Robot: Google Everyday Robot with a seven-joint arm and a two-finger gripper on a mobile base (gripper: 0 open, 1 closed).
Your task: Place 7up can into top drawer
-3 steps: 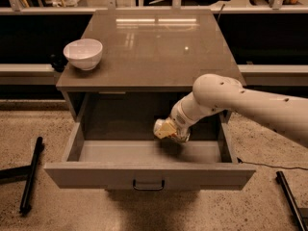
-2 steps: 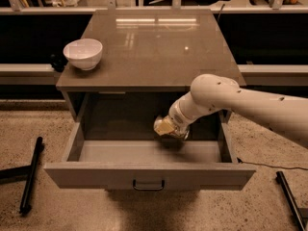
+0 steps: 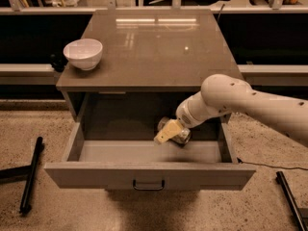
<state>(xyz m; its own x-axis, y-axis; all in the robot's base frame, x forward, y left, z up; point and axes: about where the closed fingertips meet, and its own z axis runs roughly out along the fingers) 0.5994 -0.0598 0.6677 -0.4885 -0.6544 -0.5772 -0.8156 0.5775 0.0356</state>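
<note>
The can (image 3: pixel 183 137) is lying by the open tool (image 3: pixel 171 133) low inside the open drawer (image 3: pixel 96 173); it has been released.

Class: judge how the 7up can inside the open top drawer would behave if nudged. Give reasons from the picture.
The 7up can, at the gripper inside the top drawer, is round-sided, so it would probably roll if laid down. Being small, it likely feels light. Its shiny metal may be somewhat slippery.

Glossy grey-brown cabinet top (image 3: pixel 159 47), white bowl (image 3: pixel 83 53) sitting at left front corner. Beneath, top drawer (image 3: pixel 96 175) pulled open; gripper (image 3: pixel 167 132) down inside, right of centre.
</note>
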